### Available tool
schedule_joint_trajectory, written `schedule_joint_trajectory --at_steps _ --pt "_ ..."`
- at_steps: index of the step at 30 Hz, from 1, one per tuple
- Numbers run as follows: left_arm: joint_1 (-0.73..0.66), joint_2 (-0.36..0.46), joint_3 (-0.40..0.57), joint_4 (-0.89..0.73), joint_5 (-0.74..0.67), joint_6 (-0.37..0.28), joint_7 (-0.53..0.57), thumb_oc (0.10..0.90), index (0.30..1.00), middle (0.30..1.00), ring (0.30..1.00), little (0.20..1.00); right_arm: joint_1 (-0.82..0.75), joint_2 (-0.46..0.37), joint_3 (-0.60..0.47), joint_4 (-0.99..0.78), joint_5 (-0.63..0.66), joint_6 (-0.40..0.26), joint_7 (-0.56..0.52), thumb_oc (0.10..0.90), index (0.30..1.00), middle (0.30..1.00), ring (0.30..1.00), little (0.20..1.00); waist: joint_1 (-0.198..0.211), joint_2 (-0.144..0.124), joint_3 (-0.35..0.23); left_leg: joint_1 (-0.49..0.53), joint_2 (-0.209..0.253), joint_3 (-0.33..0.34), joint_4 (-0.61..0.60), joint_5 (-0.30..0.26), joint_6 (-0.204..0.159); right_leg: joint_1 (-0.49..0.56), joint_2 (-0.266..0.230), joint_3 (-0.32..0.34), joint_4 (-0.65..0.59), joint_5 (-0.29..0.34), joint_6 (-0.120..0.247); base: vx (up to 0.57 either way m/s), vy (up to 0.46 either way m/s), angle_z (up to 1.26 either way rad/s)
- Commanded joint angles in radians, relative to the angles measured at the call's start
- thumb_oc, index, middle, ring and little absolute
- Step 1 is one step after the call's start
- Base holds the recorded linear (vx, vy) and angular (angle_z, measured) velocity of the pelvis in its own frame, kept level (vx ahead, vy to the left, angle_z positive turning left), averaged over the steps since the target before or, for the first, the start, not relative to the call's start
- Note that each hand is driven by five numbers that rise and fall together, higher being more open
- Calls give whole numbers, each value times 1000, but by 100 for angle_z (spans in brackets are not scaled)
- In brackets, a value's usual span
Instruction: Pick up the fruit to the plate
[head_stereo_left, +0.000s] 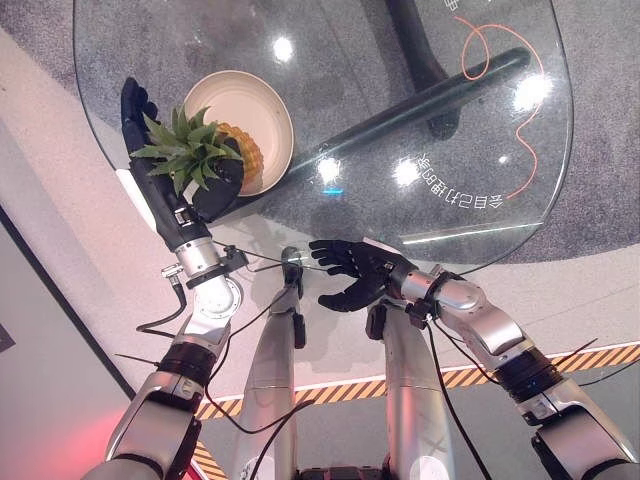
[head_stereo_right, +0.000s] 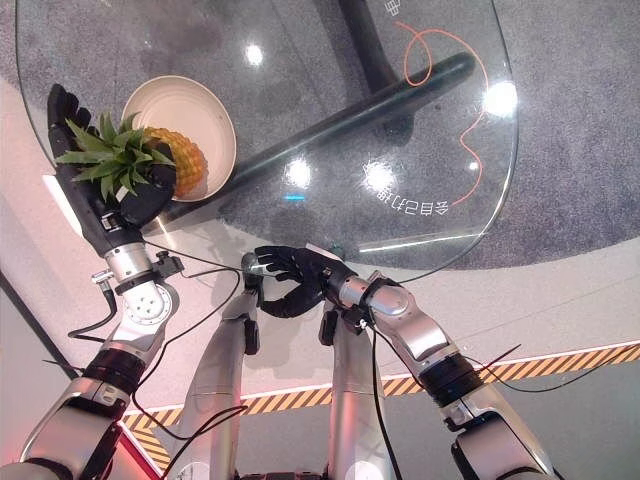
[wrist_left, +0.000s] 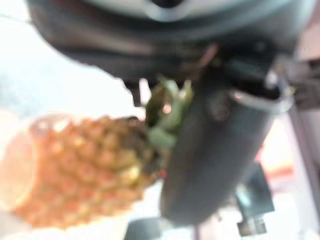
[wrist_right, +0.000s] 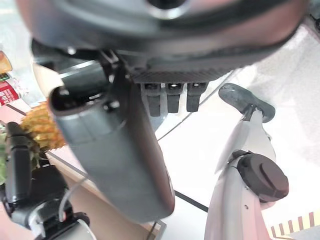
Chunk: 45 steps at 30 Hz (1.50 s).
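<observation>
1. Right hand (head_stereo_left: 355, 272) hovers at the near edge of the glass table (head_stereo_left: 480, 150), fingers loosely spread, holding nothing.
2. Left hand (head_stereo_right: 105, 205) grips the pineapple (head_stereo_right: 170, 160) by its leafy crown at the table's left edge.
3. The left wrist view shows the fruit's scaly body jutting past the thumb.
4. The pineapple's body lies over the plate (head_stereo_left: 255, 110); whether it touches is unclear.
5. Beyond the plate, the glass reaches its far edge.
</observation>
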Motion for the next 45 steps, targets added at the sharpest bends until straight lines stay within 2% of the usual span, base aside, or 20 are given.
schedule_joint_trajectory --at_steps 1,14,22,32,45 --pt "14 -1 38 -117 -39 -53 -45 800 900 900 900 900 74 20 -8 -166 5 -67 17 800 900 900 900 900 11 39 -27 42 -92 13 -37 -26 2 57 60 -69 -24 28 57 11 -40 0" --pt "93 18 14 -165 -104 -2 -181 800 900 900 900 900 122 2 -21 -184 -4 -91 28 800 900 900 900 900 8 56 -27 50 -87 15 -40 -20 -2 68 60 -61 -37 30 55 2 0 -1" --pt "118 23 4 -192 -103 -9 -189 800 900 900 900 900 143 -10 -24 -191 -10 -104 34 800 900 900 900 900 4 65 -27 44 -86 16 -33 -20 -2 62 61 -55 -32 27 51 13 6 -6" --pt "135 28 8 -201 -123 13 -204 800 900 900 900 900 160 -11 -28 -190 -12 -113 45 800 900 900 900 900 3 68 -27 55 -85 20 -29 -23 -1 72 60 -53 -28 24 51 0 0 0" --pt "199 17 25 -207 -235 55 -301 800 900 900 900 900 190 1 -42 -189 -21 -123 54 800 900 900 900 900 18 69 -27 141 -86 16 -29 -40 8 156 52 -59 -19 3 52 0 -3 0"
